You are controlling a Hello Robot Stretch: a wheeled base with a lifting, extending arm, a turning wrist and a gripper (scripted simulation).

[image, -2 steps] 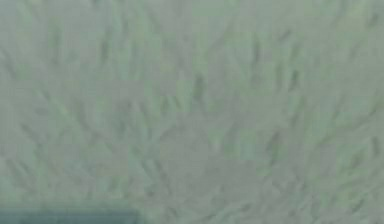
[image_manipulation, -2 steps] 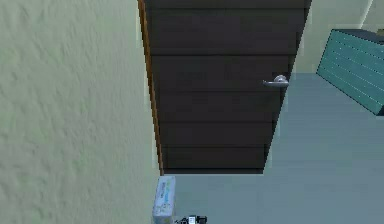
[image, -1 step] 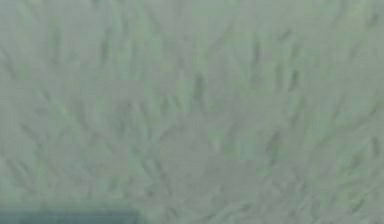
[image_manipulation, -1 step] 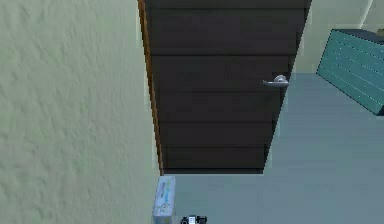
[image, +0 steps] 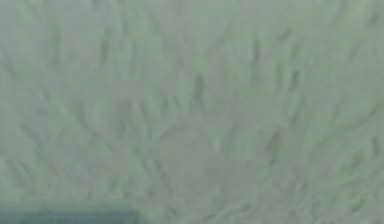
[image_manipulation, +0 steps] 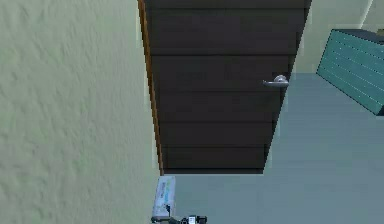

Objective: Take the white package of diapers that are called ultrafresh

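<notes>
Whitish oblong thing [image_manipulation: 163,195] lies low in the arm side view, its long axis running up the picture, just by the hand [image_manipulation: 165,216]. I cannot tell the hand's state, nor whether it holds anything. Around it are pale green wall [image_manipulation: 70,100], a dark door [image_manipulation: 225,85], grey floor [image_manipulation: 320,160] and a teal dresser [image_manipulation: 358,65].

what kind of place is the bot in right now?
Likely indoors in a house, perhaps a bedroom or hall, close against a wall. Cues: a dark panelled door with a lever handle, a teal dresser and a pale textured wall.
</notes>
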